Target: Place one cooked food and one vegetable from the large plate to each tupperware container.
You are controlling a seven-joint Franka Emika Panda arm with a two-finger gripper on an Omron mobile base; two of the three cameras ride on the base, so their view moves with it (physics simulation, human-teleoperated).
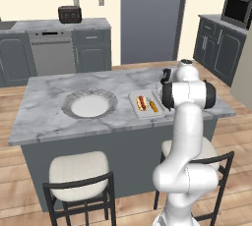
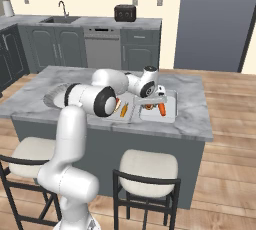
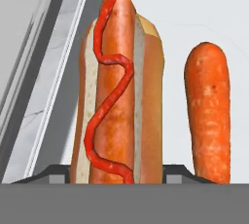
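Looking along the gripper [image 3: 116,179], you see its dark fingertips [image 3: 53,175] standing on either side of the near end of a hot dog [image 3: 116,91], so the jaws are pinching the bun between them. A squiggle of red sauce runs the length of that sausage. Just beside the hot dog, lying parallel to it but not touching, is a bright orange-red carrot stick [image 3: 208,113]; both rest on the pale floor of a tupperware container [image 3: 194,13]. At the left of that view you can make out the container's rim, a strip of marble, then the edge of the other tray.

From the right base view you find the gripper [image 2: 148,105] low over the right-hand container [image 2: 170,110], with the carrot stick [image 2: 162,109] next to it. The left-hand container [image 2: 131,115] sits touching or nearly touching its neighbour and holds a yellower carrot [image 2: 123,109].

In the left base view that other container [image 1: 142,114] shows you a second hot dog [image 1: 142,103] and the yellower carrot [image 1: 153,106] side by side. The large plate [image 1: 74,99] lies further left on the marble island [image 1: 44,102], apart from the trays, its white centre bare. Two stools [image 1: 78,171] stand at the island's near side.
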